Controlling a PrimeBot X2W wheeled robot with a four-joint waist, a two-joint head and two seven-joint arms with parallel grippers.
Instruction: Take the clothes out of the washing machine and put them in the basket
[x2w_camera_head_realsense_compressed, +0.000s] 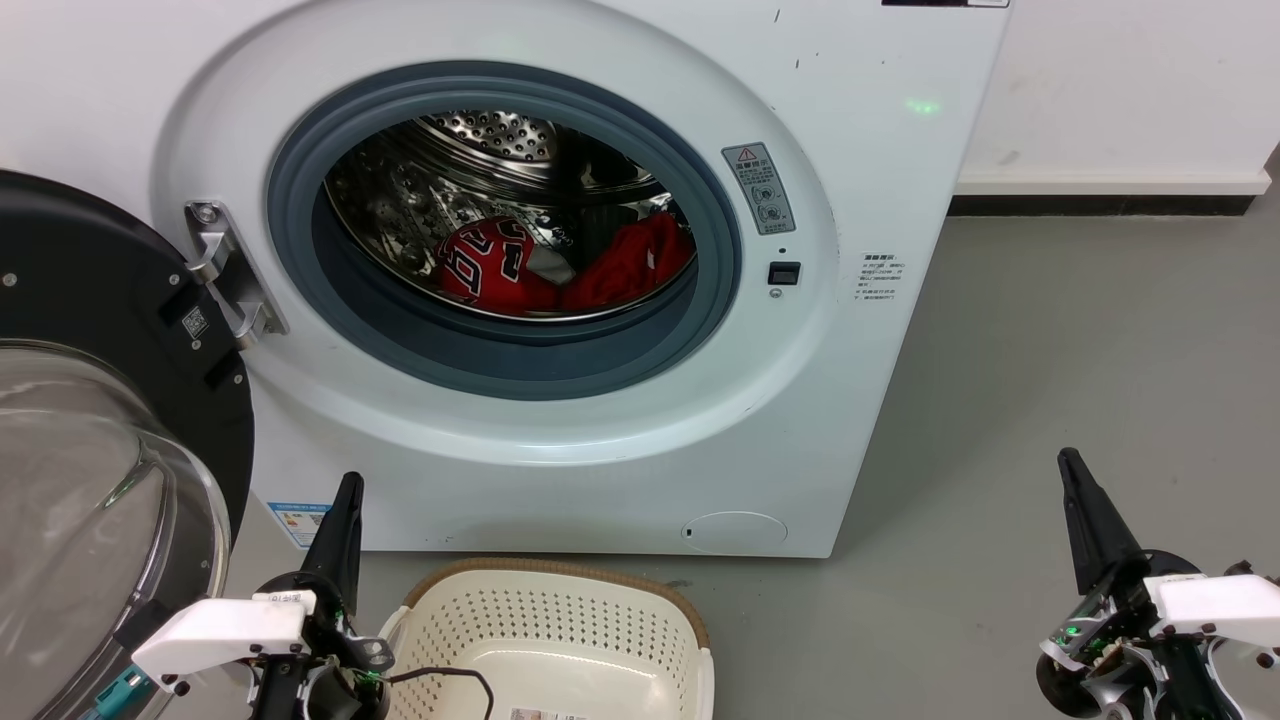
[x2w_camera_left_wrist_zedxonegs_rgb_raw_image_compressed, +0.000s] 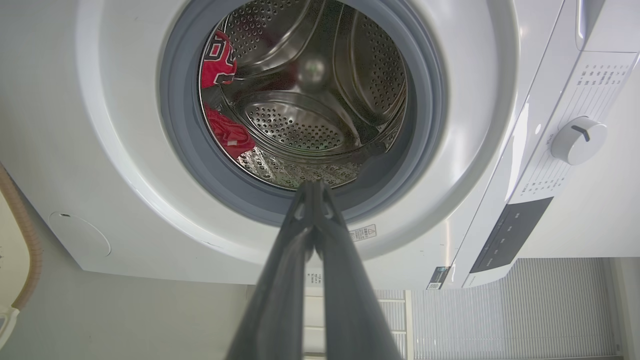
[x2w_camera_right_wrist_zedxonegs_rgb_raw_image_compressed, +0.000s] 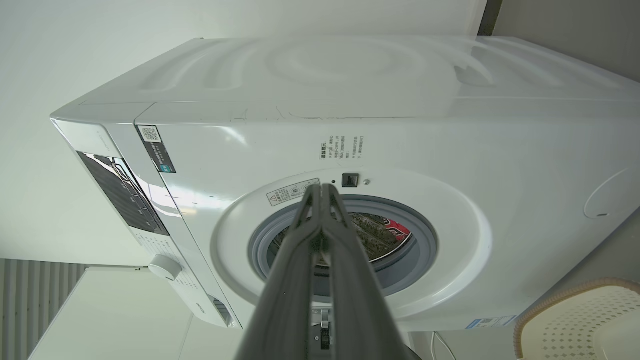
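Note:
The white washing machine (x2w_camera_head_realsense_compressed: 560, 440) stands open, its grey ring around the steel drum (x2w_camera_head_realsense_compressed: 470, 160). Inside lie two red clothes: a jersey with black-and-white numerals (x2w_camera_head_realsense_compressed: 490, 262) on the left and a plainer red piece (x2w_camera_head_realsense_compressed: 635, 262) on the right. The left wrist view shows the jersey (x2w_camera_left_wrist_zedxonegs_rgb_raw_image_compressed: 216, 60) and the other red piece (x2w_camera_left_wrist_zedxonegs_rgb_raw_image_compressed: 227, 132) in the drum. The cream basket (x2w_camera_head_realsense_compressed: 560, 640) sits on the floor below the porthole, with nothing red in it. My left gripper (x2w_camera_head_realsense_compressed: 348, 485) is shut beside the basket; my right gripper (x2w_camera_head_realsense_compressed: 1068, 462) is shut out above the floor, well right of the machine.
The black-rimmed glass door (x2w_camera_head_realsense_compressed: 100, 470) hangs open at the left, close to my left arm. Grey floor (x2w_camera_head_realsense_compressed: 1050, 350) spreads to the right of the machine, up to a white wall with a dark skirting. A black cable (x2w_camera_head_realsense_compressed: 450, 675) drapes over the basket's near rim.

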